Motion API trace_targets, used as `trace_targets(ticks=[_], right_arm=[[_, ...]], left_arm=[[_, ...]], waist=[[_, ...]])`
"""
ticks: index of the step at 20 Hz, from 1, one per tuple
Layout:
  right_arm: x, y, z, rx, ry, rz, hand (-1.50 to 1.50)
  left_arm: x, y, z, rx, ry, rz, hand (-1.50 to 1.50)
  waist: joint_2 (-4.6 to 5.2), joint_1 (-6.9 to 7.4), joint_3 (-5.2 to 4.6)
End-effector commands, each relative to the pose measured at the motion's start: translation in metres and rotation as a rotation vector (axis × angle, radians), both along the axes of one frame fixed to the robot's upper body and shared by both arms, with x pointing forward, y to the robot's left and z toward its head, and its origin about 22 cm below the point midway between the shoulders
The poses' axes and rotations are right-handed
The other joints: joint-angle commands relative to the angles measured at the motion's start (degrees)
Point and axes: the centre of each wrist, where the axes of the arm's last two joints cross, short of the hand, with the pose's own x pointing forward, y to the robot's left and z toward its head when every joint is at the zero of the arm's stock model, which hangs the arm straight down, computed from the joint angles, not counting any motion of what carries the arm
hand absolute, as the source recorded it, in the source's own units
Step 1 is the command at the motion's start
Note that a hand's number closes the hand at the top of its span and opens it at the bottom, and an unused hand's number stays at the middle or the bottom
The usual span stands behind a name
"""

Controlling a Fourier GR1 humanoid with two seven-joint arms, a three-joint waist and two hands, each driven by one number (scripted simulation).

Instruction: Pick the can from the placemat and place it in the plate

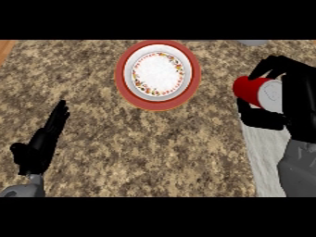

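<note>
Right hand (304, 92) grips a cylindrical red can (256, 92) (tilted) beside the round plate (158, 75).

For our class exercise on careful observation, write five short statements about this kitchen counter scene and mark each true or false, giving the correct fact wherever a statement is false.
1. The right hand is curled round the can. True.
2. The can lies on the plate. False: it is in the right hand, to the right of the plate and apart from it.
3. The left hand holds a cup. False: it is open, holds nothing and rests near the view's lower left.
4. The plate has a red rim and a white centre. True.
5. The placemat lies at the counter's left side. False: it lies at the right, below the right hand.
</note>
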Motion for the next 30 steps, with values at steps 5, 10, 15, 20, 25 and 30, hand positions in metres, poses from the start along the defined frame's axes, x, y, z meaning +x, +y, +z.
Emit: trace_targets(ticks=[5, 10, 15, 20, 25, 30], right_arm=[[0.048, 0.049, -0.016, 0.018, 0.051, 0.073, 1.5], [0.091, 0.089, -0.023, 0.045, 0.085, 0.118, 1.5], [0.119, 0.104, -0.044, 0.089, 0.103, 0.138, 1.5], [0.147, 0.128, -0.044, 0.067, 0.123, 0.128, 1.5], [0.144, 0.134, -0.066, 0.292, 0.068, 0.004, 1.5], [0.164, 0.136, -0.062, 0.301, 0.131, -0.077, -1.5]], left_arm=[[0.013, -0.011, 0.008, 0.007, -0.024, -0.003, 0.0], [0.003, -0.005, -0.006, -0.008, 0.011, -0.021, 0.0], [0.003, -0.003, 0.0, 0.004, -0.008, -0.022, 0.0], [0.008, 0.004, 0.015, 0.008, -0.025, -0.033, 0.0], [0.011, -0.011, 0.009, -0.02, -0.018, -0.059, 0.0], [0.016, 0.0, 0.008, -0.005, -0.022, -0.079, 0.0]], waist=[[0.13, 0.06, 0.01], [0.38, 0.73, -0.01], [0.4, 1.0, 0.01], [0.5, 1.65, 0.01], [0.83, 3.62, 0.02], [1.2, 3.86, -0.02]])
